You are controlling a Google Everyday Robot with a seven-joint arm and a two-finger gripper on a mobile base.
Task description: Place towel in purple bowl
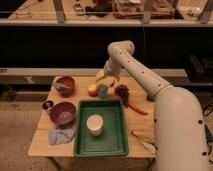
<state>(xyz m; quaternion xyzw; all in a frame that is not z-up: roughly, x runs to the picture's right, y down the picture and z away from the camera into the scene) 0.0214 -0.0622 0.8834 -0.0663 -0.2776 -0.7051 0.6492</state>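
The white arm (172, 117) filled the right side. The lower edge cut off its base, and it hid the table's near right corner. It rose and bent over to the far edge of the wooden table (40, 142), where the gripper (104, 76) hung low with its jaws wide. A yellowish shape there could not be told from the fingers, and nothing could be made out between them.

The green tray (112, 145) lay mid-table toward the front, with a white cup (94, 124) upright inside. Left of it sat the purple bowl (63, 113). The towel (61, 135) lay rumpled on the wood just in front of that bowl, beside the tray's left wall.

Farther back stood a reddish-brown bowl (66, 89) holding a bluish-grey item (60, 86). There were also a round fruit (92, 90), a dark knobbly lump (121, 91), a carrot (136, 107) and a tiny dark bowl (48, 105). A pale object (145, 145) lay half hidden by the arm.

Beyond the table ran a dark bench, with cluttered shelving above. The floor (17, 125) was speckled.
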